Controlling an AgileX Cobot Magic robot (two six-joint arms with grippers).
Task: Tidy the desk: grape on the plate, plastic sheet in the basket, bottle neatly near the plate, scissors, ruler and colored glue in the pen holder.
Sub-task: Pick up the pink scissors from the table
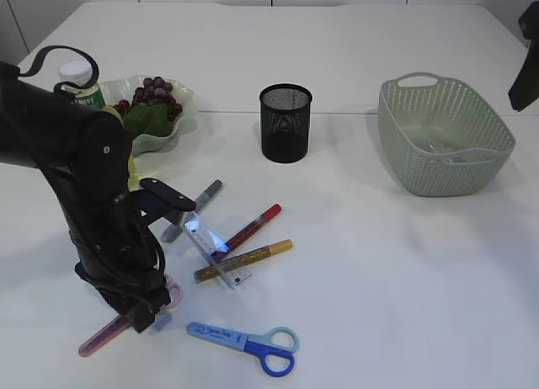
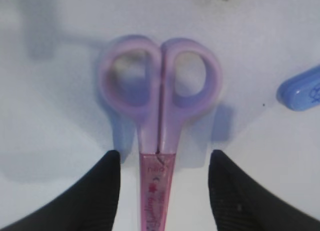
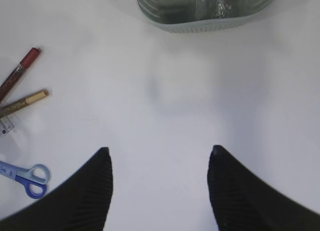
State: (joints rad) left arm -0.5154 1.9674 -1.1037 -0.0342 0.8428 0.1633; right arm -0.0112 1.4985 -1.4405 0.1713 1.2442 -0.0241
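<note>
Pink scissors (image 2: 160, 91) lie flat on the white table, with their capped blade between the jaws of my open left gripper (image 2: 162, 156). The jaws stand on either side without touching. In the exterior view this gripper (image 1: 139, 316) is low over the pink scissors (image 1: 101, 338) at the front left. Blue scissors (image 1: 244, 345), a clear ruler (image 1: 215, 250) and red (image 1: 253, 226), gold (image 1: 244, 260) and silver (image 1: 198, 205) glue pens lie nearby. Grapes (image 1: 152, 94) sit on the plate (image 1: 164, 141), with the bottle (image 1: 80, 82) behind. My right gripper (image 3: 157, 153) is open and empty.
The black mesh pen holder (image 1: 285, 124) stands at mid table. The green basket (image 1: 444, 136) at the right holds a clear plastic sheet (image 3: 220, 8). The right arm (image 1: 526, 61) hangs at the far right edge.
</note>
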